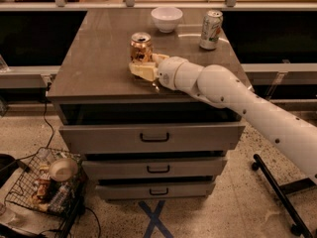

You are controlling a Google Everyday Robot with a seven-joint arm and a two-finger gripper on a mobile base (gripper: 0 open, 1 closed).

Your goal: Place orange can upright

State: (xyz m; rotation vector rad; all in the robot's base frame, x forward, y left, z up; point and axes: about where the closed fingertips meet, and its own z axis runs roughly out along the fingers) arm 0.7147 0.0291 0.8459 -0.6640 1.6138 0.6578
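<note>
The orange can (pixel 141 45), shiny golden-orange with a silver top, stands upright on the brown table top (pixel 94 68) near its middle. My gripper (pixel 147 66), at the end of the white arm reaching in from the right, sits at the can's base. One cream finger (pixel 141 72) lies in front of the can and the other is at its right side. The gripper is opening at the can's lower part, and the can's bottom edge is hidden behind the front finger.
A white bowl (pixel 166 18) stands at the back of the table. A white-silver can (pixel 211 29) with green and red marks stands at the back right. Drawers (pixel 154 137) lie below the top. A wire basket (pixel 47 182) of items sits on the floor at left.
</note>
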